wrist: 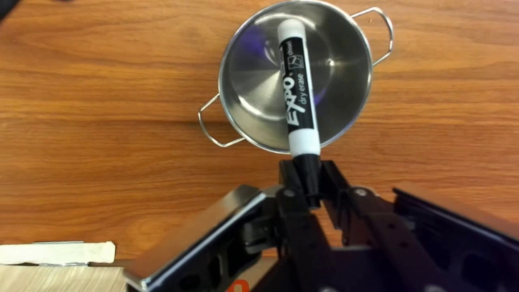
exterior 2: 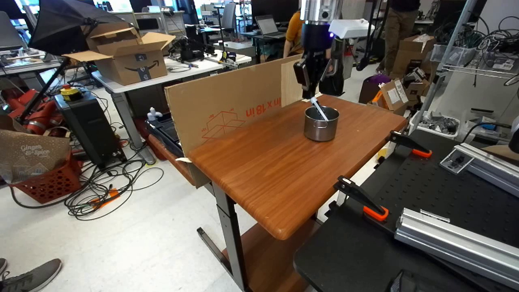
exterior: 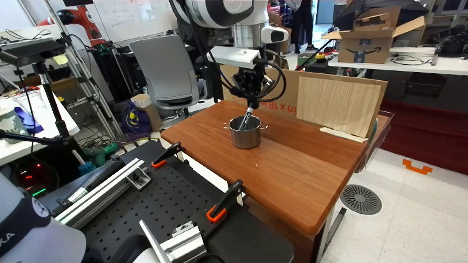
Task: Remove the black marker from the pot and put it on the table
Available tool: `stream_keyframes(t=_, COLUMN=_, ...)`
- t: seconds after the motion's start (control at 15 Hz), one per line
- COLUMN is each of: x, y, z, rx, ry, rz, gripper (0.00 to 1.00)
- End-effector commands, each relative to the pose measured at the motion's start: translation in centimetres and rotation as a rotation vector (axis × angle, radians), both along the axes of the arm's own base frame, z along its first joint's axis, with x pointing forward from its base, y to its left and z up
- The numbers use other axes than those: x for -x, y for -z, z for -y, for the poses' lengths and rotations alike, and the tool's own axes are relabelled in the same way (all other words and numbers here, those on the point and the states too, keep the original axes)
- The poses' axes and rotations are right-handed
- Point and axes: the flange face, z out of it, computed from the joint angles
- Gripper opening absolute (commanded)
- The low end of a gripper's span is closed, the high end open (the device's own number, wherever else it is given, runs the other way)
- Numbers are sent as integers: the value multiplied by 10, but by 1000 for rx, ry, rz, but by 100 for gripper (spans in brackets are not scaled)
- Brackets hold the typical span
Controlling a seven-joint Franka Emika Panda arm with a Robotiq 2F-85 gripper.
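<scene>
In the wrist view, the left of the frame is mostly brown wood, the top of the table (wrist: 101, 162). To the right of that, at the top middle, is the pot (wrist: 259, 93). The black marker (wrist: 300, 89) dips into it. The gripper (wrist: 310, 174), at the lower middle and a bit more to the right, pinches the marker by its black cap, one finger on each side. The marker's long side runs up the frame, away from the gripper, with its far end leaning a little to the left. In both exterior views it hangs down from the gripper on a slant. The low end is inside the pot, below the rim; I can't tell if it touches the bottom. I think the next move has to go up first, until that end is over the rim, or it may bump the pot's side.

The marker is thin and round. Its left side is a black label with white words, EXPO the biggest, and its right edge is a white stripe. The far end is white, and a white band sits next to the cap.
</scene>
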Motion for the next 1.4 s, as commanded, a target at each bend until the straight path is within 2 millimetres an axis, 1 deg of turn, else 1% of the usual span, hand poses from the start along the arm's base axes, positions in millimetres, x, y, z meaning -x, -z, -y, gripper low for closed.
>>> stream_keyframes(t=0.0, x=21, y=-32, z=8, rx=7, ry=-3, rz=11, gripper=5)
stream_keyframes(t=0.2, x=32, y=-57, z=24, rx=0, ry=19, rz=26, gripper=5)
stream_keyframes(t=0.33, x=35, y=-71, z=39, rx=-5, ry=34, rz=31, gripper=5)
stream_keyframes(t=0.47, x=35, y=-81, z=57, rx=-8, ry=52, rz=37, gripper=5)
stream_keyframes(t=0.67, x=33, y=-87, z=83, rx=-8, ry=85, rz=51, gripper=5)
stream_keyframes(t=0.87, x=28, y=-82, z=102, rx=-6, ry=110, rz=58, gripper=5)
stream_keyframes(t=1.0, x=24, y=-73, z=109, rx=2, ry=124, rz=59, gripper=5)
stream_keyframes(t=1.13, x=19, y=-58, z=112, rx=5, ry=133, rz=56, gripper=5)
stream_keyframes(t=1.33, x=3, y=-28, z=113, rx=12, ry=133, rz=29, gripper=5)
